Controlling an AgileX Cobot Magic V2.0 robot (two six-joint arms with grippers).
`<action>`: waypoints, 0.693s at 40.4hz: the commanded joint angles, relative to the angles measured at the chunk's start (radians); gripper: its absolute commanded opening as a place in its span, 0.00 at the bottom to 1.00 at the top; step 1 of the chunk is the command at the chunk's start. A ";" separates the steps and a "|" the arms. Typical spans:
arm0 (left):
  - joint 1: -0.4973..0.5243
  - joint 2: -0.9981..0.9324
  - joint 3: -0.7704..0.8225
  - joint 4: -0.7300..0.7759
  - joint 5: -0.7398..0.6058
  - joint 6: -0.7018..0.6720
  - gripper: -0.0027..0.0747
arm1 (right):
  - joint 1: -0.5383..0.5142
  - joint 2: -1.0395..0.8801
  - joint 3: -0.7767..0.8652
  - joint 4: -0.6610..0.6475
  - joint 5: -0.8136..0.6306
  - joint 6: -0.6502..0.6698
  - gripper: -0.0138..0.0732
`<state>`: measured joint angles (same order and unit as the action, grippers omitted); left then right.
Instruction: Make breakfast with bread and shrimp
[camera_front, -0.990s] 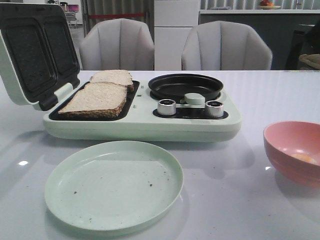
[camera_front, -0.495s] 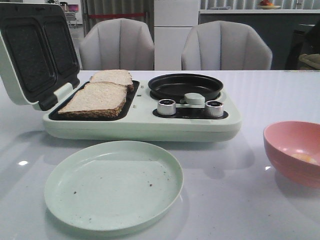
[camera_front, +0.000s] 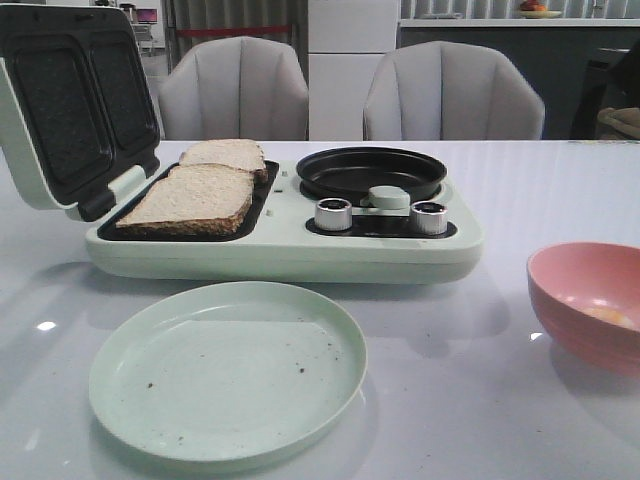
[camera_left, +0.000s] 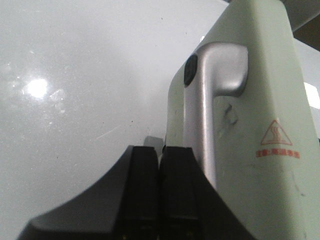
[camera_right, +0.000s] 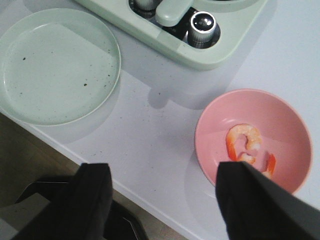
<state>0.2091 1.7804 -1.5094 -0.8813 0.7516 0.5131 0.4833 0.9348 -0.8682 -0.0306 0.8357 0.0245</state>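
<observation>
Two slices of bread (camera_front: 195, 197) lie on the open sandwich maker's (camera_front: 280, 250) dark left plate, the farther slice (camera_front: 228, 154) partly under the nearer. Curled orange-pink shrimp (camera_right: 245, 142) lie in a pink bowl (camera_right: 280, 120), which stands at the table's right (camera_front: 585, 300). My left gripper (camera_left: 159, 157) is nearly shut with nothing between its fingers, close beside the silver handle (camera_left: 212, 105) on the maker's raised lid. My right gripper (camera_right: 162, 177) hangs open over the table's near edge, one finger overlapping the bowl's rim. Neither arm shows in the front view.
A pale green plate (camera_front: 228, 368) sits in front of the maker, also in the right wrist view (camera_right: 55, 65). A black round pan (camera_front: 371, 172) and two silver knobs (camera_front: 334, 214) occupy the maker's right half. Two chairs (camera_front: 452, 92) stand behind the table.
</observation>
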 joint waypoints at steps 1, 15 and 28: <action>-0.043 -0.047 -0.042 -0.052 -0.023 0.008 0.16 | -0.005 -0.013 -0.023 -0.002 -0.061 0.000 0.79; -0.123 -0.051 -0.043 -0.062 0.081 0.012 0.16 | -0.005 -0.013 -0.023 -0.002 -0.061 0.000 0.79; -0.249 -0.173 -0.026 0.092 0.048 0.031 0.16 | -0.005 -0.013 -0.023 -0.002 -0.061 0.000 0.79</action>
<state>-0.0045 1.6984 -1.5113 -0.7808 0.8327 0.5303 0.4833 0.9348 -0.8682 -0.0306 0.8357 0.0245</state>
